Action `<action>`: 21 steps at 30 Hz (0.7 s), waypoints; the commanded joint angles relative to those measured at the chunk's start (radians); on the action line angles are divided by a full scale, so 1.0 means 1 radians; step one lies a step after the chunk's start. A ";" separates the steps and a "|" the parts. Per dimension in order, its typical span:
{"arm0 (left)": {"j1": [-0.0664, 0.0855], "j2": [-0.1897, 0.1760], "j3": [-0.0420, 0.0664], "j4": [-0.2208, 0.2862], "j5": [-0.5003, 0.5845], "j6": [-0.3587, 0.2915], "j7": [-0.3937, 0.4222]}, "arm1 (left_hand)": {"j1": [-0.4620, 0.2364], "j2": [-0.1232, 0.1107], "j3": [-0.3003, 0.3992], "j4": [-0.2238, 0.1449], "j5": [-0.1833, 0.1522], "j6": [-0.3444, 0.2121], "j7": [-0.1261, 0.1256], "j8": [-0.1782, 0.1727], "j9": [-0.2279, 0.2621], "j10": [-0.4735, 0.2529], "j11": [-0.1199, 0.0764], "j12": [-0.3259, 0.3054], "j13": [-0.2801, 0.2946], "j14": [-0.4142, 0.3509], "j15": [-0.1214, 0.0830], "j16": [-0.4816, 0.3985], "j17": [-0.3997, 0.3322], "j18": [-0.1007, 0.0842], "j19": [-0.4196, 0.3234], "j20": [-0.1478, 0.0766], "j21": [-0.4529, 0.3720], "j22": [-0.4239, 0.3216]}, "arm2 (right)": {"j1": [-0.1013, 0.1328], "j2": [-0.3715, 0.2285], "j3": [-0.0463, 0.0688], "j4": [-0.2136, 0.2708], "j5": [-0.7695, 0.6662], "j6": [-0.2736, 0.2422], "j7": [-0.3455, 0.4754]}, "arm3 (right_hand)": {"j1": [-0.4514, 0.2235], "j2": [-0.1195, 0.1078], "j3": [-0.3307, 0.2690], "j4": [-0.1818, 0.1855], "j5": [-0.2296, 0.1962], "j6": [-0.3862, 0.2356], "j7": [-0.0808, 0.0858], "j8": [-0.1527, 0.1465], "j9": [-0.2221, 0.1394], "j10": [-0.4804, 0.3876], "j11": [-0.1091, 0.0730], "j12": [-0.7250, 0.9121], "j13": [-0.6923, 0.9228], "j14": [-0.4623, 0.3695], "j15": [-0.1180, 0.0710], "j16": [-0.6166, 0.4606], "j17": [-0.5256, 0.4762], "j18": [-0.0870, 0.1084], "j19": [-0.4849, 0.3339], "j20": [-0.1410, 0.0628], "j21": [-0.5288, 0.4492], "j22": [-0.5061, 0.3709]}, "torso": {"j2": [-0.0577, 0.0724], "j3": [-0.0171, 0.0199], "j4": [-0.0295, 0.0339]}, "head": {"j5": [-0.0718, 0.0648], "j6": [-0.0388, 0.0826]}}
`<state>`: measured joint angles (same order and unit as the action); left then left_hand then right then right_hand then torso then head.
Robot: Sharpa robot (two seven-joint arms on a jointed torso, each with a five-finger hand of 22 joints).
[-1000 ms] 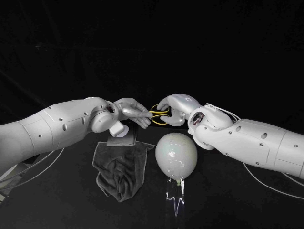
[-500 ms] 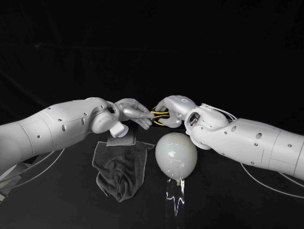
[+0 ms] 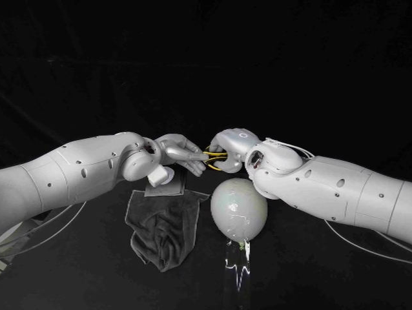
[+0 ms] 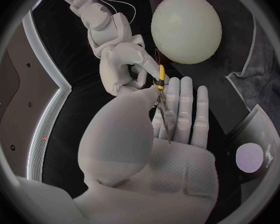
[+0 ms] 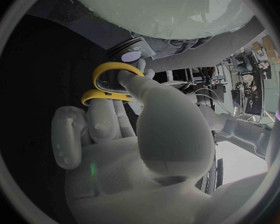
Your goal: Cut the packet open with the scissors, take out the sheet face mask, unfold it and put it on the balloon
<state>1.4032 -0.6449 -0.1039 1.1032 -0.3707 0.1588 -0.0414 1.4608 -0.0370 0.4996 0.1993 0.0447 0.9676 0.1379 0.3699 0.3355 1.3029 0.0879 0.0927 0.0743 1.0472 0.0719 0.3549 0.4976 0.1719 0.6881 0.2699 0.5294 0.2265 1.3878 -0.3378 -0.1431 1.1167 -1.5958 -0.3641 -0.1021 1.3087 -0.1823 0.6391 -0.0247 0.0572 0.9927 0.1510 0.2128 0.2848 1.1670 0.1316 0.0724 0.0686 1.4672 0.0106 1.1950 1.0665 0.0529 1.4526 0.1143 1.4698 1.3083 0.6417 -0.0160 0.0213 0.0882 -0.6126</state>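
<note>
Lying along the outstretched fingers point(image 4: 185, 109) of the left hand point(image 3: 180, 152), the blades of the scissors point(image 4: 160, 79) are kept there by that hand's thumb, which is laid against them close to the pivot, so that the scissors are held above the counter point(image 3: 85, 271) with the other fingers nearly straight and side by side. The yellow handles are taken by the right hand point(image 3: 229, 143), which meets the left hand just behind the balloon point(image 3: 239, 208); in the right wrist view its thumb is seen pushed into one yellow loop while its curled fingers are set behind the other loop, and the handles are thus gripped from both sides. How far apart the blades stand cannot be told. The pale balloon is laid on the counter below the two hands, its knotted end turned toward the robot, and it is touched by neither hand. The packet point(image 3: 169, 188), a flat square marked with a pale round spot, is laid on the far end of a grey cloth point(image 3: 164, 232) just beside the balloon, under the left wrist. Whether the packet is cut cannot be made out, and nothing of its contents is seen.
</note>
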 commanded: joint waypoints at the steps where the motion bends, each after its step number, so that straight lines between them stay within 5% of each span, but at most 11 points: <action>1: 0.005 0.008 0.005 0.015 0.037 0.063 0.038 | 0.013 0.012 0.007 -0.006 0.003 0.005 -0.001 0.007 0.032 0.005 0.000 0.000 0.000 -0.001 -0.003 0.004 0.001 0.012 0.005 -0.003 0.007 0.002 | -0.003 0.015 -0.002 -0.013 -0.091 0.075 -0.032 | 0.002 0.034 0.007 0.003 -0.006 0.011 -0.001 0.006 0.006 0.086 -0.053 0.016 0.004 0.042 -0.010 0.016 0.009 -0.017 0.012 -0.004 0.010 0.138 | -0.001 -0.0005 -0.0005 | 0.001 -0.002; 12: 0.005 0.013 0.005 0.016 0.043 0.071 0.042 | 0.014 0.012 0.007 -0.008 0.003 0.005 -0.001 0.008 0.033 0.005 0.000 0.000 -0.001 -0.001 -0.003 0.004 0.001 0.013 0.004 -0.005 0.008 0.002 | -0.001 0.039 -0.004 -0.034 -0.139 0.140 -0.088 | 0.010 0.124 0.024 0.016 -0.008 0.047 -0.043 0.040 0.041 0.348 -0.112 0.140 0.077 0.028 -0.058 0.029 0.006 -0.018 0.015 -0.044 0.013 0.145 | -0.002 0.0000 -0.0008 | 0.002 -0.005; 17: 0.005 0.013 0.005 0.016 0.044 0.067 0.043 | 0.014 0.012 0.007 -0.009 0.003 0.005 -0.002 0.008 0.034 0.005 0.000 0.000 -0.001 -0.001 -0.003 0.004 0.001 0.013 0.004 -0.006 0.008 0.002 | -0.001 0.042 -0.006 -0.038 -0.150 0.178 -0.104 | -0.022 0.142 0.016 0.020 -0.011 0.041 -0.067 0.055 0.078 0.335 -0.126 0.383 0.234 0.034 -0.077 0.072 0.048 -0.018 0.015 -0.065 0.011 0.147 | -0.003 0.0018 -0.0022 | 0.006 -0.006; 21: 0.005 0.013 0.005 0.013 0.044 0.066 0.039 | 0.014 0.012 0.007 -0.009 0.003 0.005 -0.002 0.008 0.034 0.005 0.000 0.000 -0.001 -0.001 -0.003 0.004 0.001 0.013 0.004 -0.006 0.008 0.002 | -0.001 0.042 -0.008 -0.043 -0.160 0.200 -0.125 | -0.038 0.159 0.027 0.026 -0.011 0.032 -0.062 0.056 0.096 0.349 -0.129 0.588 0.449 0.039 -0.076 0.108 0.092 -0.019 0.018 -0.066 0.012 0.151 | -0.003 0.0024 -0.0027 | 0.006 -0.006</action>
<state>1.4005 -0.6410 -0.1066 1.1014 -0.3670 0.1670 -0.0565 1.4710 -0.0268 0.5007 0.1981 0.0418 0.9627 0.1384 0.3701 0.3353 1.2996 0.0913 0.0925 0.0743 1.0487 0.0738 0.3549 0.4983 0.1698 0.6881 0.2699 0.5333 0.2274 1.3932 -0.2958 -0.1450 1.0823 -1.7133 -0.2471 -0.1769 1.2526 -0.1023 0.6479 -0.0210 0.0499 1.0307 0.0906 0.2627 0.3789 1.2026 0.1288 0.2583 0.4693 1.4632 -0.0543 1.2978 1.1527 0.0421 1.4661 0.0531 1.4839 1.3074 0.6391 -0.0147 0.0192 0.0935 -0.6188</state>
